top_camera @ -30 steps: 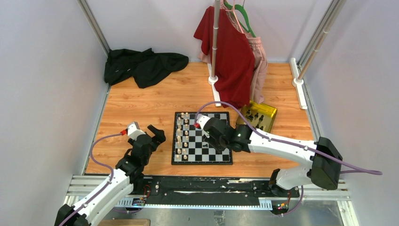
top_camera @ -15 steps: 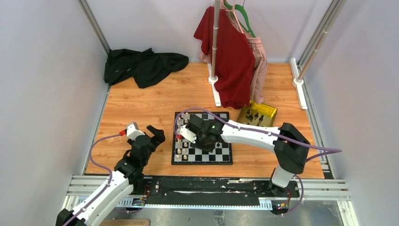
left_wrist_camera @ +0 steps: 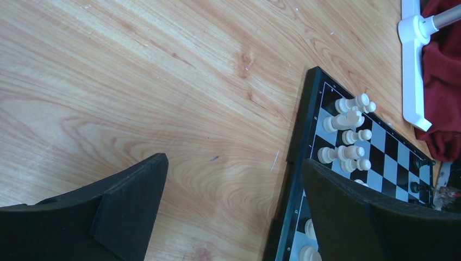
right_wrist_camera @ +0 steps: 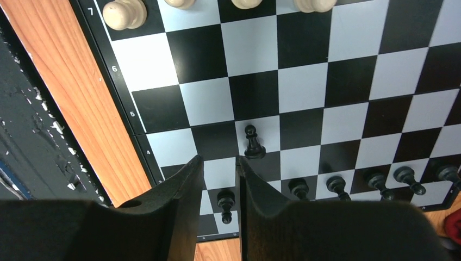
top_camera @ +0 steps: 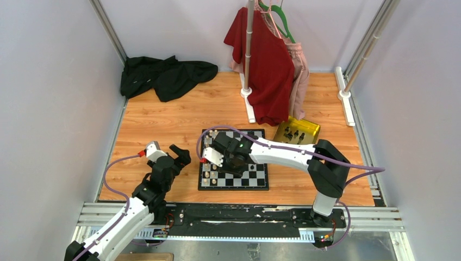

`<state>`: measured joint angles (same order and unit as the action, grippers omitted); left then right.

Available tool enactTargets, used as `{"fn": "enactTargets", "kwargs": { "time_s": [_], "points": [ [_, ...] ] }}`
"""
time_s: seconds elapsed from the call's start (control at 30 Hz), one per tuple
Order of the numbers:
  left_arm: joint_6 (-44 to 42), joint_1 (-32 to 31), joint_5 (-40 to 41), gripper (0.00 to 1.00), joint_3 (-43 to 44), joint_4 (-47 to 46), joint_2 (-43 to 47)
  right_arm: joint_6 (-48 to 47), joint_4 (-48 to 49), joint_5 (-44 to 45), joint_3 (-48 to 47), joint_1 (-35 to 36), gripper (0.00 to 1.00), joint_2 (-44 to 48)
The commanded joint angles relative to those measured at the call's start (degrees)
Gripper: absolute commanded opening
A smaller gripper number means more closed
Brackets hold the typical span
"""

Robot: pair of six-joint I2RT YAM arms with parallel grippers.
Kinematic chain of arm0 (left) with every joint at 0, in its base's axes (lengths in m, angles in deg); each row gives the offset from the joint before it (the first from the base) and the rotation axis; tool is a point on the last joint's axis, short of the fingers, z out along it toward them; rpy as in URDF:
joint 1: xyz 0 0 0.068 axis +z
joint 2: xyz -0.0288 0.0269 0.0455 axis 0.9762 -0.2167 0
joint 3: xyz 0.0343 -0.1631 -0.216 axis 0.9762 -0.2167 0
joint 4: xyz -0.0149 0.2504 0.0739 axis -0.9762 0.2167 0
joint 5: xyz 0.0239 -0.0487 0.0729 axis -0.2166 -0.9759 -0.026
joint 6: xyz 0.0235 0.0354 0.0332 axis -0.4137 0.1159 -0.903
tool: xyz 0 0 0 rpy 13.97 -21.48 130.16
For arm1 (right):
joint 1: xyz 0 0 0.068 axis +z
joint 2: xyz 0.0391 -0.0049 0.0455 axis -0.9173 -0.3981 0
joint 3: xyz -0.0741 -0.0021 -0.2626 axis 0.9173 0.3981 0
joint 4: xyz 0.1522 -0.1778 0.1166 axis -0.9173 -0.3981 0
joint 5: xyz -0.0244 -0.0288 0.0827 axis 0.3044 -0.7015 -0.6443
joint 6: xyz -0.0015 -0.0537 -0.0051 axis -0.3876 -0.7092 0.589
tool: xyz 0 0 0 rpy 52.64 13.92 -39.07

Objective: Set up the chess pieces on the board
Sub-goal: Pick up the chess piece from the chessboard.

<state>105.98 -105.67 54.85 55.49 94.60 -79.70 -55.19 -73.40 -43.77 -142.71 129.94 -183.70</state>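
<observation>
From above, the board point(top_camera: 255, 176) lies mid-counter, cream pieces point(top_camera: 207, 174) ranked along its left edge, black pieces point(top_camera: 293, 134) waiting in the gold tray point(top_camera: 312, 129); left wrist: my left jaws gape empty beside the board; right wrist: my right jaws hover narrowly parted over black's part-filled rank, unfinished, I judge.

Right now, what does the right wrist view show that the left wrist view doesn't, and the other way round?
Only the right wrist view shows a lone black pawn standing ahead of its row, the rank numbers on the board's border, a black rail, and the right fingers a narrow gap apart. Only the left wrist view shows the white rack foot and the left fingers spread wide. Both show the board, cream pieces and the wooden tabletop.
</observation>
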Motion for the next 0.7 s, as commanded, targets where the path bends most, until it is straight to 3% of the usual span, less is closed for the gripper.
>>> {"fn": "enactTargets", "kwargs": {
  "time_s": [0.0, 0.67],
  "points": [
    [-0.1, 0.4, 0.3, 1.00, 0.4, -0.6, 0.5, -1.5, -0.1, -1.8, -1.4, -0.5, 0.32, -1.6],
    [-0.3, 0.4, 0.6, 1.00, 0.2, -1.4, 0.1, -2.6, 3.0, -4.2, -0.5, -4.4, 0.29, -3.3]
  ]
}}
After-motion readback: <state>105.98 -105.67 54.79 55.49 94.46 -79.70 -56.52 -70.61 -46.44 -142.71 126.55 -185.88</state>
